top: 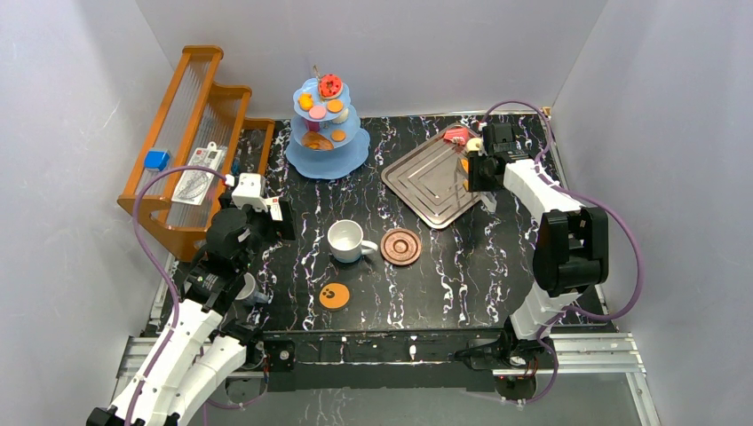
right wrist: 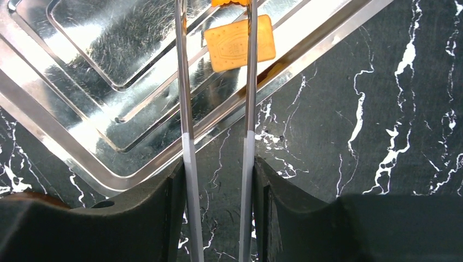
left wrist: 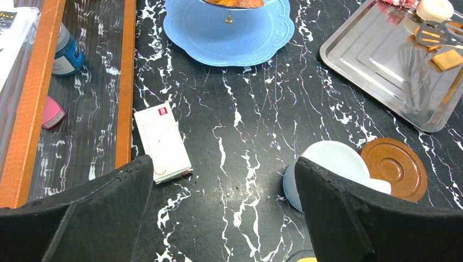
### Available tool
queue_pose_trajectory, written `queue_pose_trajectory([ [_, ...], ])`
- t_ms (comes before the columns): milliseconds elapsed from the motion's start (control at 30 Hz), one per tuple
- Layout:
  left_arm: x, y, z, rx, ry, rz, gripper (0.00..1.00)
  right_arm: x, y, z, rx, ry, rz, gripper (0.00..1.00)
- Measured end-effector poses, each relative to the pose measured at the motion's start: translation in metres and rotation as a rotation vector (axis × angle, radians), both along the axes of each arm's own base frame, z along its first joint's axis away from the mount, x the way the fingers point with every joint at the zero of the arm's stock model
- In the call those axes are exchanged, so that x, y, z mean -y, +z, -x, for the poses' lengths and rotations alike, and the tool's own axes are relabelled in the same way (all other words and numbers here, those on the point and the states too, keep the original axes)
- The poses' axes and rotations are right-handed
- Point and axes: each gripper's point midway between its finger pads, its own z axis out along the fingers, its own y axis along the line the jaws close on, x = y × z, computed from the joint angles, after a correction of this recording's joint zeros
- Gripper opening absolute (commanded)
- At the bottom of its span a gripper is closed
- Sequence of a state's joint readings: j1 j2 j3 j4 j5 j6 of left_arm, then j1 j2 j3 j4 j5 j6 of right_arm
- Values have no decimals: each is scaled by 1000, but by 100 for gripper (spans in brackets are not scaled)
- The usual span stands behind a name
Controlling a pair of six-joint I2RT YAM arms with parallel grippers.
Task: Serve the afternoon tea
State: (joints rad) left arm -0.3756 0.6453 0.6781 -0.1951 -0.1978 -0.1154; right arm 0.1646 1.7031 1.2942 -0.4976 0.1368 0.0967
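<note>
Well, my stand (top: 327, 133) is partly loaded; right gripper (right wrist: 218, 169) clamps tongs (right wrist: 185, 109) over a biscuit (right wrist: 239, 42) on the tray (top: 426, 177), tips perhaps empty. Left gripper (left wrist: 224, 169) gapes wide, holding nothing; mug (top: 344, 240) sits beside its saucer (top: 400, 246).

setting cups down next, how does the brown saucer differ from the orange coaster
The brown saucer has concentric ridges; the orange coaster bears a dark paw print. The saucer looks larger. The saucer lies just right of the white mug; the coaster lies apart from the mug. Both are round and carry nothing.
</note>
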Motion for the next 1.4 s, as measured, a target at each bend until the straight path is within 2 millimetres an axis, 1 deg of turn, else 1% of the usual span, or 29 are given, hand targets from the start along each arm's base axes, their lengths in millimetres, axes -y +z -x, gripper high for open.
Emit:
queue_pose_trajectory([
  [500, 0, -1, -1, -5, 0, -2, 98, -14, 1, 1, 1, 36, -39, 40],
  [967, 0, -2, -1, -6, 0, -2, 98, -42, 2, 6, 1, 102, -55, 39],
  [1133, 0, -2, -1, -6, 0, -2, 98, -58, 11, 4, 23, 130, -57, 39],
  [1400, 0, -2, -1, -6, 0, -2, 98, -96, 36, -1, 88, 206, -71, 38],
])
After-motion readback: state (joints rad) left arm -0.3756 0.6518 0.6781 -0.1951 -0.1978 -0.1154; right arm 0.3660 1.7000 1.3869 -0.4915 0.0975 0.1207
